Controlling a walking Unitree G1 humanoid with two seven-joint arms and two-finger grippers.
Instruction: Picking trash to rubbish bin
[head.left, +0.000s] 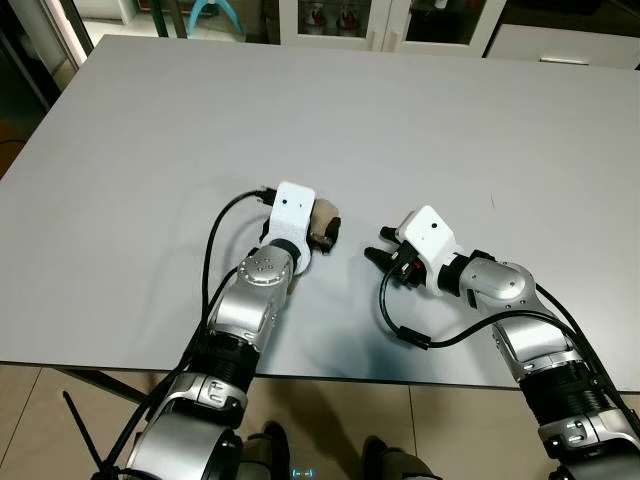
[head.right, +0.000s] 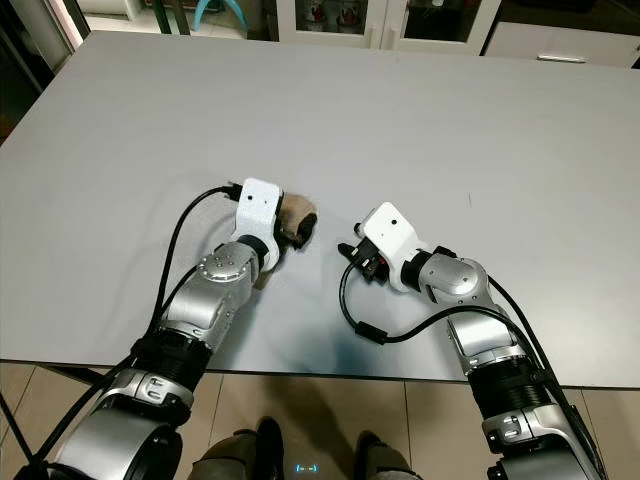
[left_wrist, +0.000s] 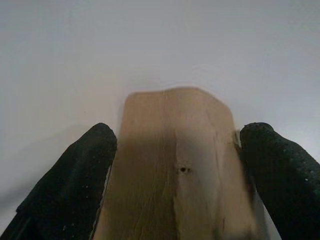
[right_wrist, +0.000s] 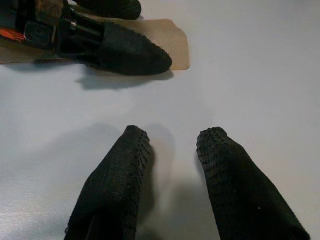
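Observation:
A tan piece of cardboard trash (head.left: 322, 218) lies on the grey table (head.left: 300, 110) near its front edge. My left gripper (head.left: 326, 230) is open over it, and in the left wrist view the cardboard (left_wrist: 177, 165) lies between the two black fingers (left_wrist: 75, 175). My right gripper (head.left: 380, 256) rests low over the table a short way to the right, pointing at the cardboard. It is open with nothing between its fingertips (right_wrist: 125, 165). In the right wrist view the cardboard (right_wrist: 175, 40) lies just ahead under one left finger (right_wrist: 130, 52).
The table's front edge (head.left: 330, 372) runs just behind both wrists, with tiled floor below. White cabinets (head.left: 400, 20) and a teal chair leg (head.left: 215, 15) stand beyond the far edge. A black cable (head.left: 400, 325) loops from the right wrist.

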